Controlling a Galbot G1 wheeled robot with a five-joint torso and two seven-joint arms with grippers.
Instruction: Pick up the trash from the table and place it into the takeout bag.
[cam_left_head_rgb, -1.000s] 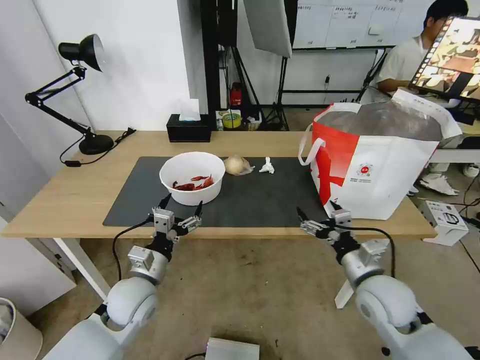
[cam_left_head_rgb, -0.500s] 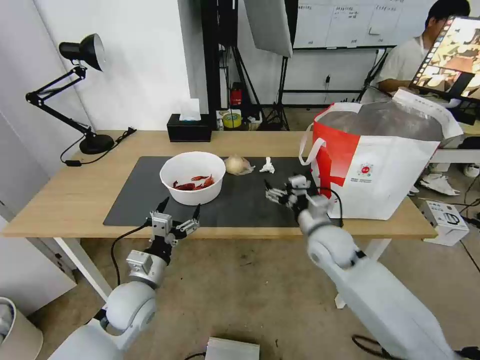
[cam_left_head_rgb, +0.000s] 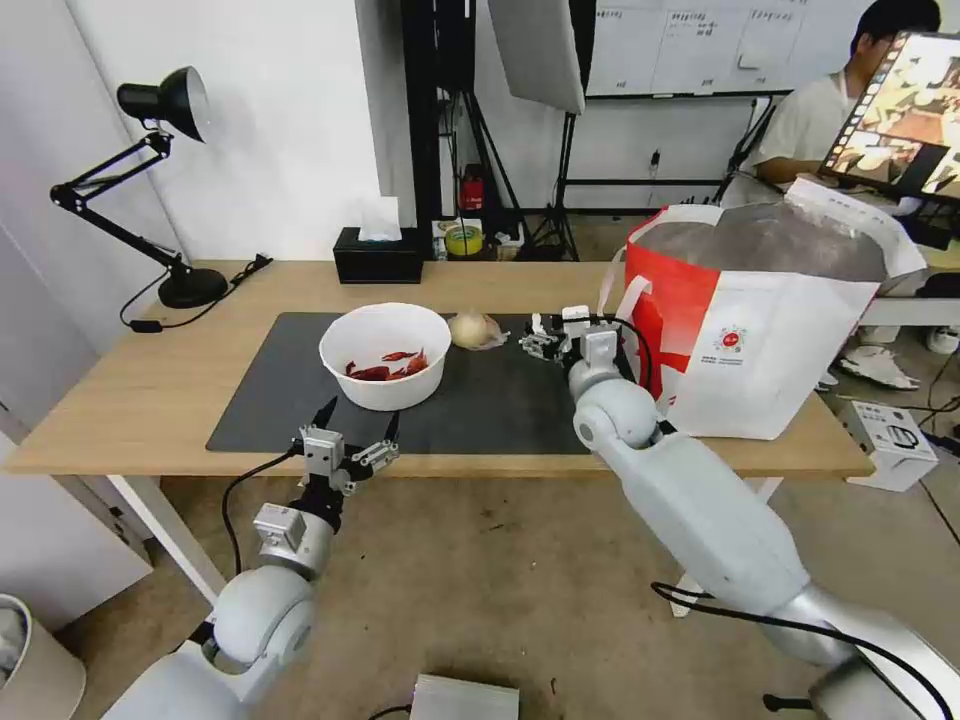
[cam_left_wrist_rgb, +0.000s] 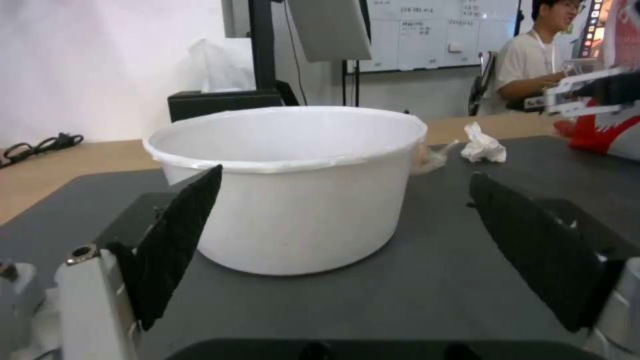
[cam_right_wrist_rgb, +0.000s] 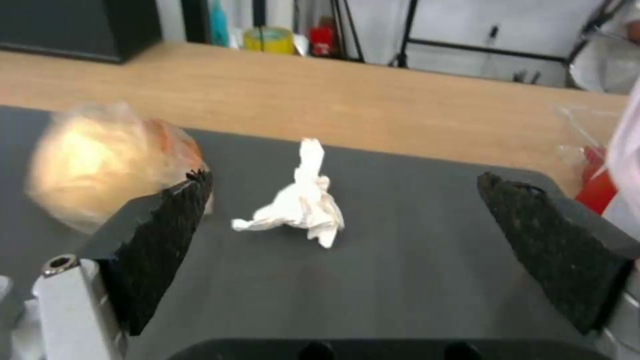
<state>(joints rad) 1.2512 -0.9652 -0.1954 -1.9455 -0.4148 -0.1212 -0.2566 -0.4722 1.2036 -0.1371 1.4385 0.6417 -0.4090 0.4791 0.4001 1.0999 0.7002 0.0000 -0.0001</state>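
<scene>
White paper wad (cam_right_wrist_rgb: 298, 210) lies between the right gripper's (cam_right_wrist_rgb: 373, 235) spread jaws, toward the mat's (cam_left_head_rgb: 500, 400) far edge.

The wad is light: a fast close could flick it away or nudge the wrapped ball (cam_left_head_rgb: 473, 329) beside it. The bowl (cam_left_head_rgb: 384, 355) holds red scraps; the foil-lined bag (cam_left_head_rgb: 760, 320) stands at the table's (cam_left_head_rgb: 140, 390) right end, contents hidden. The left gripper (cam_left_head_rgb: 352, 420) waits open at the near edge.

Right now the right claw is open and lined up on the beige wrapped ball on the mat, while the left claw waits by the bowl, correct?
Not quite. The right claw is open, but the right wrist view shows it lined up on the small paper wad; the beige wrapped ball sits off to one side. The left claw does wait open by the bowl.
</scene>
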